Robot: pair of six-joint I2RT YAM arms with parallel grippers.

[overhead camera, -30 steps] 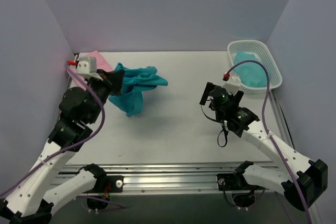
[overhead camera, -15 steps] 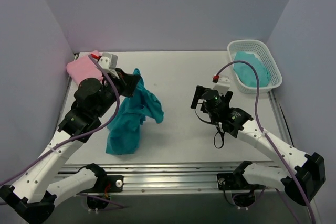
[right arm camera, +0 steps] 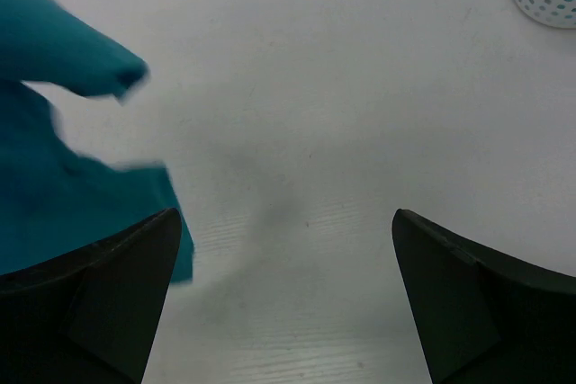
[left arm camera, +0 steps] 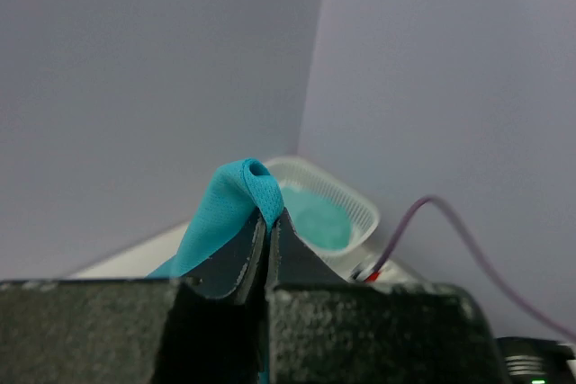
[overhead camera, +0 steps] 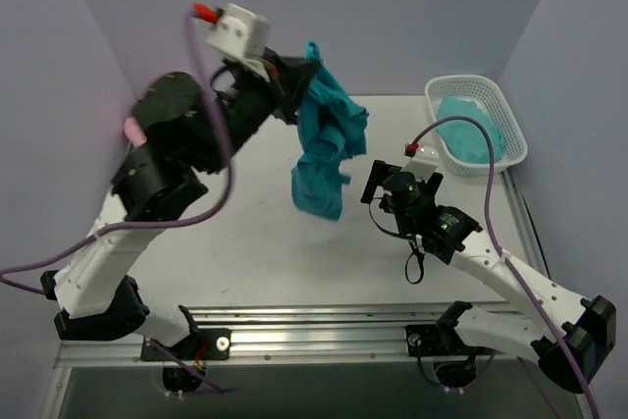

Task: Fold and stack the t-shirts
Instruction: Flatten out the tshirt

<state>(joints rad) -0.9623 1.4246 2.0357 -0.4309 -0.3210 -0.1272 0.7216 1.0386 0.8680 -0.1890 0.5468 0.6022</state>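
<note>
1. Tabletop (overhead camera: 245, 252): flat, matte, off-white, w/ plain walls on three sides.
2. Left arm (overhead camera: 167, 144): reaches high over the tabletop's far-left part, wrist up by the back wall, purple cable looping off it. Left tool (overhead camera: 294, 85) is pressed together, pinching a fold of the teal t-shirt; in the wrist view the black fingers (left arm camera: 256, 249) meet w/ fine-knit cloth bulging out above them.
3. Teal t-shirt (overhead camera: 324, 144): soft, crumpled, hangs in a long loose bunch from the left tool, over the tabletop's middle. Lower edge is near the right tool.
4. Right arm (overhead camera: 491, 262): stretched low from the near-right edge toward center. Right tool (overhead camera: 381, 183) is spread wide, holding nothing, pointing at bare tabletop just beside the hanging shirt.
5. Basket (overhead camera: 510, 134): white perforated plastic, far-right corner, w/ a lighter teal cloth (overhead camera: 469, 130) inside.
6. Pink t-shirt (overhead camera: 130, 130): only a small bit shows at the far left, behind the left arm.
</note>
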